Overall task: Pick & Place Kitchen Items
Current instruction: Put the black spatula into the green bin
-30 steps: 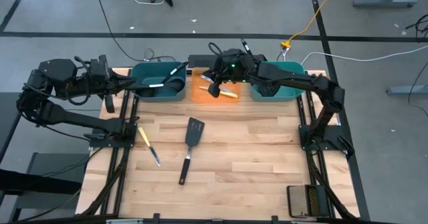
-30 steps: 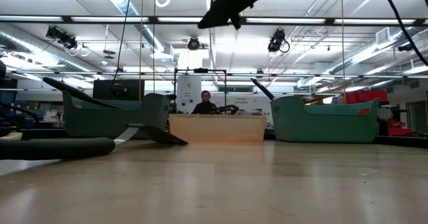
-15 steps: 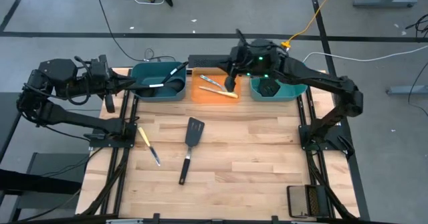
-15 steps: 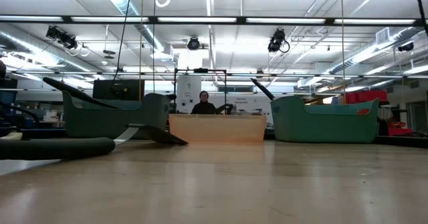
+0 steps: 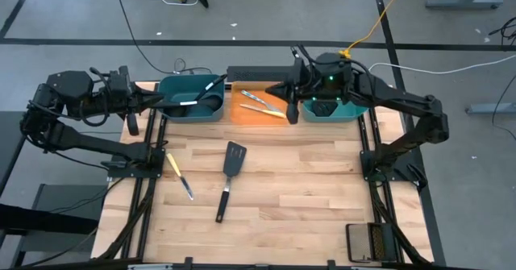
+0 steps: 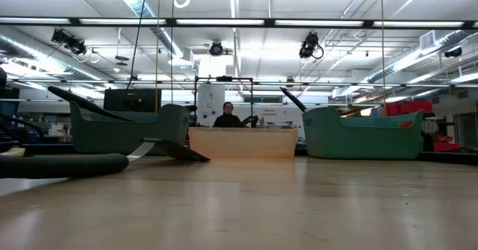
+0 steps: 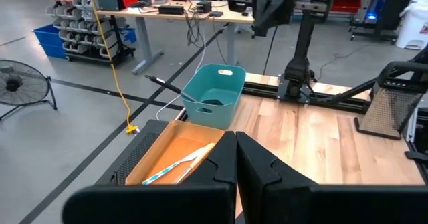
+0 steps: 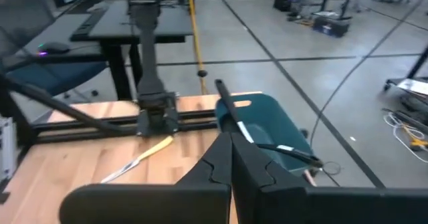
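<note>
High view: right gripper (image 5: 291, 109) closed on nothing, raised over the seam between orange bin (image 5: 242, 113) and right teal bin (image 5: 348, 111); left gripper (image 5: 159, 102) closed, empty, parked at the rim of left teal bin (image 5: 165, 85). Two knives (image 5: 263, 104) lying in the orange bin; black handles (image 5: 208, 84) sticking out of the left teal bin; a dark utensil in the right teal bin, kind not readable. On the table (image 5: 306, 189): slotted spatula (image 5: 228, 177) near centre, yellow-handled knife (image 5: 179, 176) well to its left. Low view: no gripper visible; both teal bins and the orange bin in a row at the far edge, long handles (image 6: 89, 105) leaning out of the teal ones; spatula handle (image 6: 63, 164) lying at left; a person seated beyond the table. Left wrist view: fingers (image 7: 257, 170) pressed together, orange bin with knives just past them, right teal bin farther off. Right wrist view: fingers (image 8: 247, 167) pressed together, left teal bin ahead, yellow-handled knife on the wood beside it.
</note>
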You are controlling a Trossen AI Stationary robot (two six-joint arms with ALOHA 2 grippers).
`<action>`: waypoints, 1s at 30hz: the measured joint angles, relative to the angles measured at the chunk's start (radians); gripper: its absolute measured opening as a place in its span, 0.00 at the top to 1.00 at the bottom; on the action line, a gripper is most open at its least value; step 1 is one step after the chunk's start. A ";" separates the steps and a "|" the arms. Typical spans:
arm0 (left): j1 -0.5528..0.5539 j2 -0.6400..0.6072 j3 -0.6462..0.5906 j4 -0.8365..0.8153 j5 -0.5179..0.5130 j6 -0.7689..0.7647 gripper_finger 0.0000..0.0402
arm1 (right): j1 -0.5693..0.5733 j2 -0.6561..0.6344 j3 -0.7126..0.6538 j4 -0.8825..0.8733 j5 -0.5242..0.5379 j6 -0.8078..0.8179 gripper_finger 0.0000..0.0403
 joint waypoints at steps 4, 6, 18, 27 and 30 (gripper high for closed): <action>0.000 0.001 0.000 0.000 0.001 -0.013 1.00 | 0.021 -0.006 -0.014 -0.011 -0.002 -0.014 1.00; 0.000 0.001 0.000 0.000 -0.001 -0.018 1.00 | 0.025 -0.023 -0.065 0.019 -0.003 -0.012 1.00; 0.000 0.001 0.000 -0.008 -0.035 -0.018 1.00 | 0.003 -0.271 -0.530 0.334 -0.010 0.097 1.00; 0.000 0.001 0.000 0.005 -0.061 -0.052 1.00 | 0.003 -0.464 -0.709 0.369 -0.018 0.060 1.00; 0.000 0.003 0.000 0.025 -0.061 -0.056 1.00 | 0.003 -0.507 -0.721 0.369 -0.018 0.032 1.00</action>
